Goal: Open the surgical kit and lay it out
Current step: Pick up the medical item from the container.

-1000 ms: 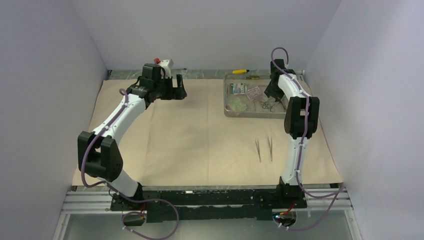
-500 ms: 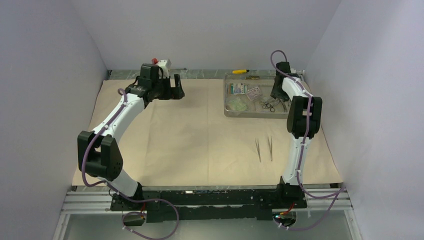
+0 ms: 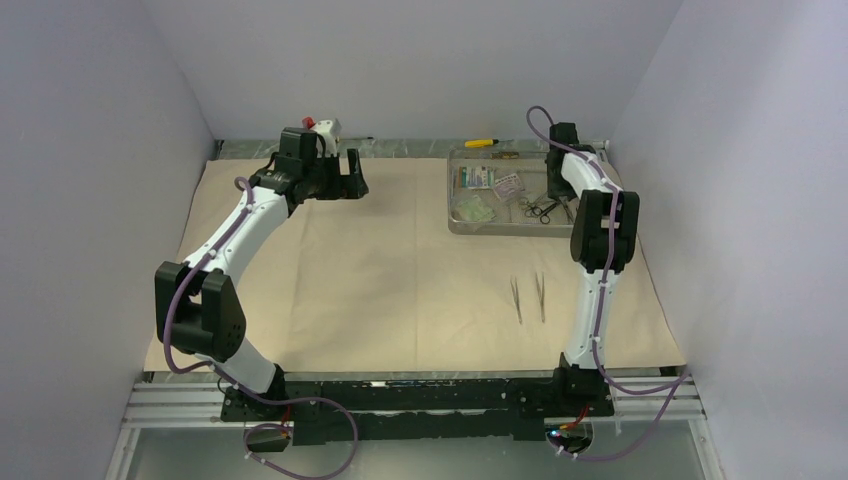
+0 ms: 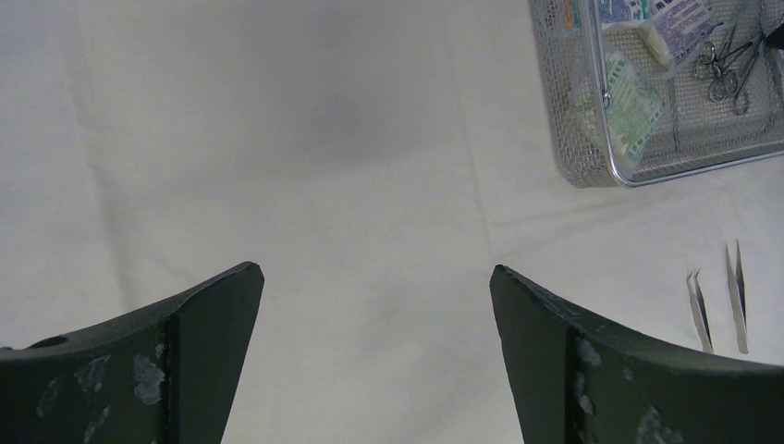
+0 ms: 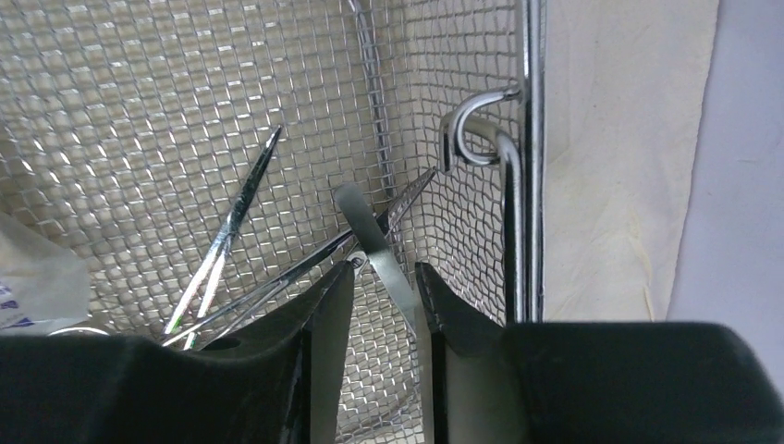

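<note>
The beige wrap cloth (image 3: 400, 270) lies spread flat over the table. The wire-mesh tray (image 3: 455, 226) stands on its far right part, holding printed packets (image 3: 480, 180) and scissor-handled clamps (image 3: 535, 209). Two tweezers (image 3: 518, 300) (image 3: 541, 297) lie side by side on the cloth in front of the tray. My right gripper (image 5: 384, 268) reaches down into the tray's right end, jaws narrowly apart around a flat steel strip (image 5: 370, 236) that rests against the right finger. Thin clamps (image 5: 231, 231) lie just left of it. My left gripper (image 4: 374, 273) hangs wide open over bare cloth at the far left.
A yellow-and-black screwdriver (image 3: 480, 143) lies behind the tray by the back wall. The tray's wire handle (image 5: 504, 148) and mesh wall (image 5: 462, 213) stand close to my right fingers. Walls close in on both sides.
My right gripper has dropped deeper into the tray's right end and its jaws have narrowed. The left arm has barely moved.
</note>
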Available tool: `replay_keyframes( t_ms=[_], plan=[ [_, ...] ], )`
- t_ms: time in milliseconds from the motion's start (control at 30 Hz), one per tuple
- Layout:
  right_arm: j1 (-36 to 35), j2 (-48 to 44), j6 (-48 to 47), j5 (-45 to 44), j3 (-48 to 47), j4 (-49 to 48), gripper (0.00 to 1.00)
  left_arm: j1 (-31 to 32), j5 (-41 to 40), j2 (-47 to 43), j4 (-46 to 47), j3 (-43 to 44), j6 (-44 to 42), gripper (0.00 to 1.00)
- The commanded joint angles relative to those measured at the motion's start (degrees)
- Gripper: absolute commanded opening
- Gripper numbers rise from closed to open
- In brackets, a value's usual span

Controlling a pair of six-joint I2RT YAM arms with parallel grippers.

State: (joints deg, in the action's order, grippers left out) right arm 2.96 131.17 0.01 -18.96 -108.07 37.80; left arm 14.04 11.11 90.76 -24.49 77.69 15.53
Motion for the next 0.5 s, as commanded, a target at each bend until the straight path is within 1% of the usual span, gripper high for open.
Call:
replay_keyframes(
  t_ms=[0,167,267,367,467],
  plan=[
    [0.27,0.53,-4.98,-0.3,-1.73,1.99,0.33,-0.33,0.57,0.29,1.17,-0.07,-0.5,1.0],
    [0.67,1.04,-6.56,-0.02,-0.98,1.8,0.24,-0.33,0.58,0.25,1.24,-0.45,-0.42,0.99],
    [0.96,1.63,-7.24,0.92,-1.2,2.12,0.22,-0.33,0.73,0.16,1.46,-0.79,-0.37,0.99],
    [1.25,2.57,-7.96,3.54,-2.42,3.3,0.22,-0.33,0.58,0.11,1.32,-0.88,-0.56,0.99],
    [1.26,3.09,-8.33,4.94,-2.93,4.44,0.25,-0.33,0.42,-0.05,1.37,-1.05,-0.52,0.99]
  ],
)
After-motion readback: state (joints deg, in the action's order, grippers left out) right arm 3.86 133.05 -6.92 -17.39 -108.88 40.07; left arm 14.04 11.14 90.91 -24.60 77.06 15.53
